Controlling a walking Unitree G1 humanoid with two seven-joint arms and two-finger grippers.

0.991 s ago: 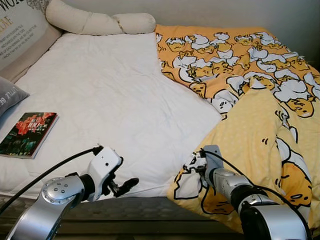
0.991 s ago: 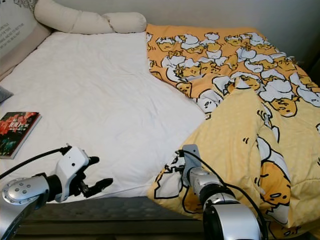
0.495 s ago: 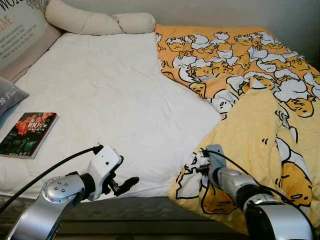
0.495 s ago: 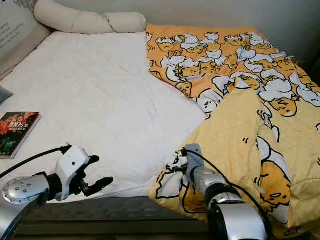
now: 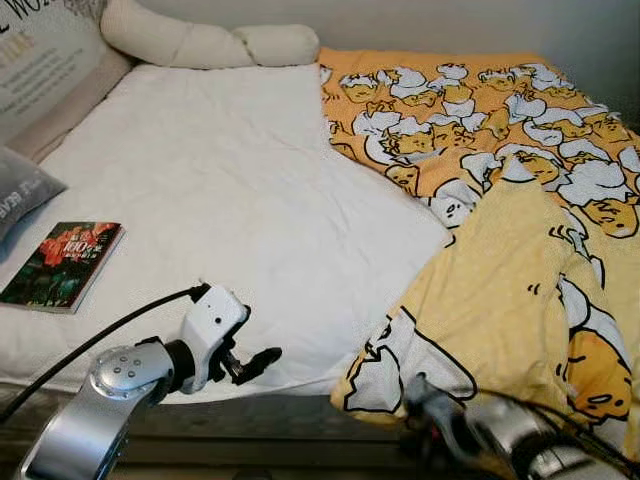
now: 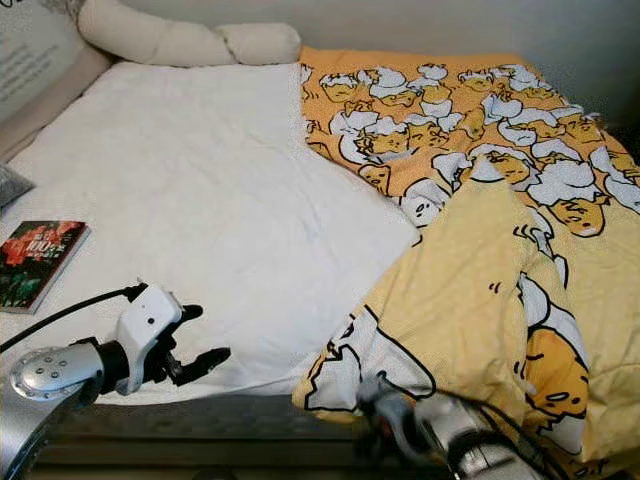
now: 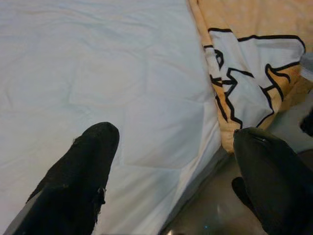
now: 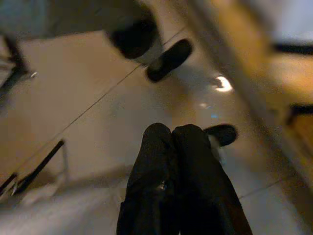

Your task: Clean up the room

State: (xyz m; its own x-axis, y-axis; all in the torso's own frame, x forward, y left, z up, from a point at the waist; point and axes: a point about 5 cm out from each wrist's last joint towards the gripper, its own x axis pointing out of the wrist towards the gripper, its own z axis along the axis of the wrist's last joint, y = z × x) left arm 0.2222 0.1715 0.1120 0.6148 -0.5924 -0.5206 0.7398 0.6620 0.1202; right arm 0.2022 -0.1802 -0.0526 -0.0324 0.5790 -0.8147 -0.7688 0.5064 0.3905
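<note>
Left eye view — duvet (image 5: 520, 290) runs headward | left end effector (image 5: 245, 360) apart | right end effector (image 8: 178, 142) together

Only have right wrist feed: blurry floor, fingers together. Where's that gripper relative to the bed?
Observer: The right gripper is low, at the foot edge of the bed, just below the yellow duvet corner.
Operator: Holding any duvet?
Observer: No, the fingers are pressed together with nothing between them.
Operator: Left side?
Observer: The left gripper is open, hovering over the edge of the white mattress.
Operator: Any clutter?
Observer: A book lies near the mattress's left edge.
</note>
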